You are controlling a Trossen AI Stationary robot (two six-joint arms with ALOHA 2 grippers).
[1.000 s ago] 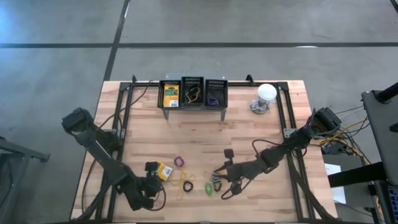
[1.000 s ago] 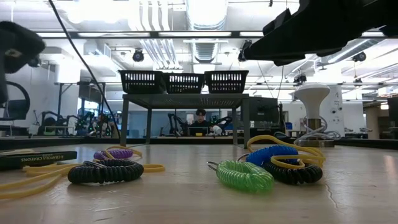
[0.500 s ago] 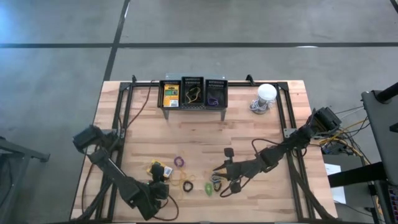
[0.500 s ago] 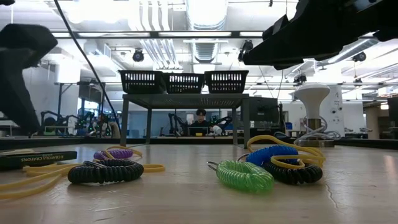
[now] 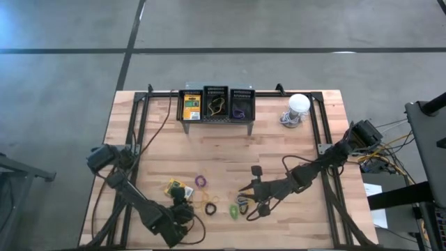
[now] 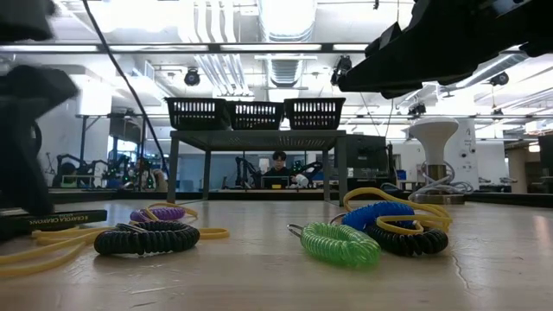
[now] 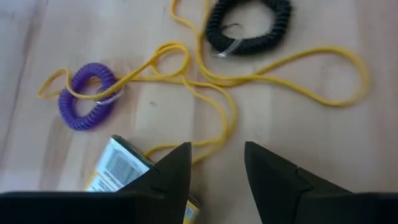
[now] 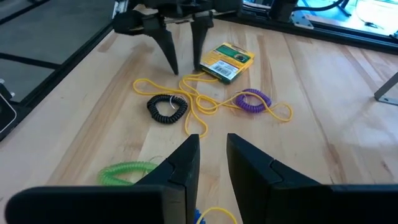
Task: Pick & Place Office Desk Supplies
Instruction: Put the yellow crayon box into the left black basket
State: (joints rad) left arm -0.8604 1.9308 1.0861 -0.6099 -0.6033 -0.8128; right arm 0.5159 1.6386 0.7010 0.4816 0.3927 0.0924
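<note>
A yellow-and-green crayon box (image 5: 174, 188) lies flat near the table's near edge, among loose yellow rubber bands (image 7: 217, 106), a purple coil (image 7: 87, 102) and a black coil (image 7: 249, 28). My left gripper (image 7: 214, 158) is open and points down beside the box (image 7: 115, 168), over the yellow bands. My right gripper (image 8: 211, 146) is open. It hovers above a cluster of blue, yellow and black coils (image 6: 389, 226), with a green coil (image 6: 339, 244) next to them. My left gripper comes from above with one fingertip (image 8: 198, 67) right at the crayon box's edge (image 8: 205, 67). I cannot tell whether it touches the box, which lies flat on the table.
Three black baskets (image 5: 216, 104) sit on a grey shelf at the far edge, holding a crayon box, a yellow band and a purple item. A white bulb-like object (image 5: 298, 104) stands to their right. Bare wood lies between the shelf and the loose items.
My left arm has turned a little. Its gripper has come down toward the table beside the crayon box. The box and the coils have stayed where they were.
</note>
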